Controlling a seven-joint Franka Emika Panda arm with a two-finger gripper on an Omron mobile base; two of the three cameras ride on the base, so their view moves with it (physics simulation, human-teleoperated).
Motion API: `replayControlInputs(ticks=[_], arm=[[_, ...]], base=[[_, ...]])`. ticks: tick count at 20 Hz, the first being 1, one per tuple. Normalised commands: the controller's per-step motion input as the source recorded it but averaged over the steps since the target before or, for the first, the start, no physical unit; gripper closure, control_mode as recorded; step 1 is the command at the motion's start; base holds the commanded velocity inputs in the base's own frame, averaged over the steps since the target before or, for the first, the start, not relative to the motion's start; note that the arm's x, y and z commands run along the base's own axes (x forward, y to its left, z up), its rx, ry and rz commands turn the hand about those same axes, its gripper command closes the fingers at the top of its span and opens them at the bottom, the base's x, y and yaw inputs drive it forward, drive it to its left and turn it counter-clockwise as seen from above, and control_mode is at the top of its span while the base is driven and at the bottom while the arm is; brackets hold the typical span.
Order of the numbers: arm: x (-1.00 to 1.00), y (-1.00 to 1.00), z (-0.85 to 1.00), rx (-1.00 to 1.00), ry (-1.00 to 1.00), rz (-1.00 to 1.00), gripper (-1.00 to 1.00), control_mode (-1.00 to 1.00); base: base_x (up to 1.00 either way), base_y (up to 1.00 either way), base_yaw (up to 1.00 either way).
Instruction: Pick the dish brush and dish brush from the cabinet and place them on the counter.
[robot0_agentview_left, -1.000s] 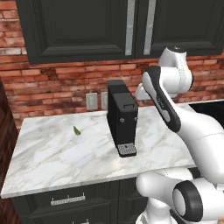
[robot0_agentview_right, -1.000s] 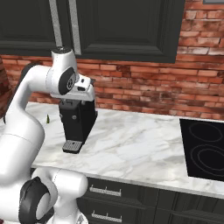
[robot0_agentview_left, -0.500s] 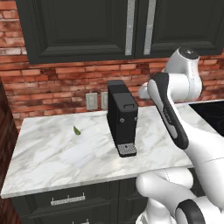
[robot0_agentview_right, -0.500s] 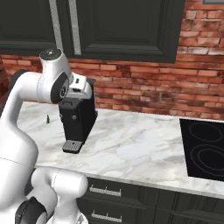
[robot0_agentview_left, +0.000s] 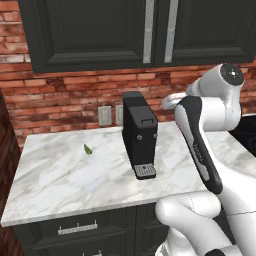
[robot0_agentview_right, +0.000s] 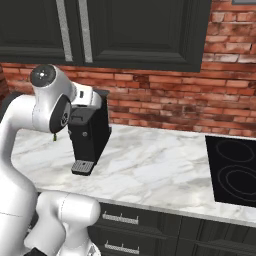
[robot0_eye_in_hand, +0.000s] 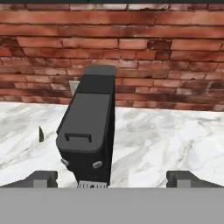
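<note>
My tool (robot0_eye_in_hand: 112, 178) stands wide open and holds nothing; in the hand view its two dark fingertips (robot0_eye_in_hand: 41, 178) poke up at the bottom, far apart. From the left base camera the arm's own white links mostly cover it, but I can make it out from the right one.

Straight ahead of it, between the fingertips, is a black coffee machine (robot0_eye_in_hand: 89, 135), seen from above and in front, with a lid handle on top and two small buttons on its face. Its drip tray is cut off by the bottom of the hand view; the left base view shows that grey grille (robot0_agentview_left: 145, 171) at its foot. The machine stands on the white marble tabletop (robot0_agentview_left: 65, 180), back near the brick wall (robot0_eye_in_hand: 166, 57).

Left of the machine lies a small green speck (robot0_agentview_left: 88, 149); it is too small to identify. A wall outlet (robot0_agentview_left: 104, 115) sits on the brick behind, partly hidden by the machine.

Above hangs the dark cabinet (robot0_agentview_left: 95, 32), both doors shut with silver bar handles (robot0_agentview_left: 149, 31), so I see nothing of its contents; the dish brushes are hidden. Its top is cut off. A black cooktop (robot0_agentview_right: 234, 170) sits at the tabletop's right end, cropped. Drawers (robot0_agentview_left: 75, 229) run beneath.
</note>
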Motion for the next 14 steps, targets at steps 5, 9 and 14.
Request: replayControlInputs(ticks=[5,9,14], arm=[[-0.11,0.00,0.38,0.00,-0.25,0.00,-1.00,-1.00],[-0.01,0.00,0.37,0.00,-0.26,0.00,-1.00,-1.00],[0.00,0.00,0.41,0.00,-0.24,0.00,-1.00,-1.00]], base=[[0.00,0.00,0.00],[0.00,0.00,0.00],[0.00,0.00,0.00]])
